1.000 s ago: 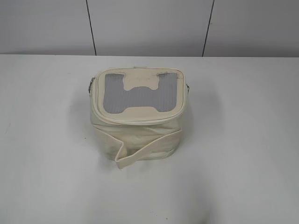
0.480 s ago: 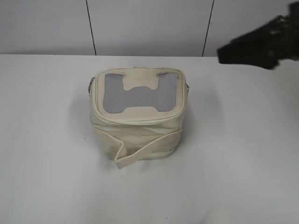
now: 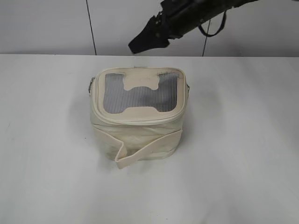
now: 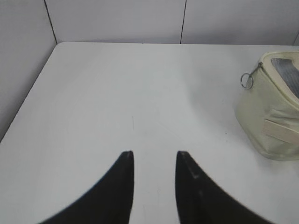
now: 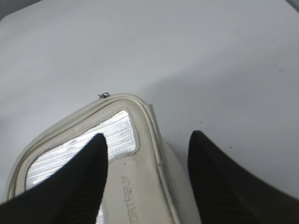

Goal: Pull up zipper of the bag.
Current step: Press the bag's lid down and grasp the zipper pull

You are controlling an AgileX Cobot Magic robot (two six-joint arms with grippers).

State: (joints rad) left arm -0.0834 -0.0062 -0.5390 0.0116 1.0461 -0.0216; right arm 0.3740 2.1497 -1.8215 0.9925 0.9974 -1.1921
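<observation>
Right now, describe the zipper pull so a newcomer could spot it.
Find the cream bag on the white table. At its upper left corner a small metal pull with a ring dangles from the lid seam.

table (image 3: 243,140): white, plain top | wall (image 3: 46,23): pale panels, dark vertical seams

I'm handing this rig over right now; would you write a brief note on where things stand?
Left gripper: open, empty, over bare table, the bag off to its right.
Right gripper: open, empty, above the bag's lid at its far edge.
Bag upright mid-table; zipper pull ring hangs at a lid corner.
Done: right arm's approach only.
Left: steady the bag, grip the pull, run the zipper.
</observation>
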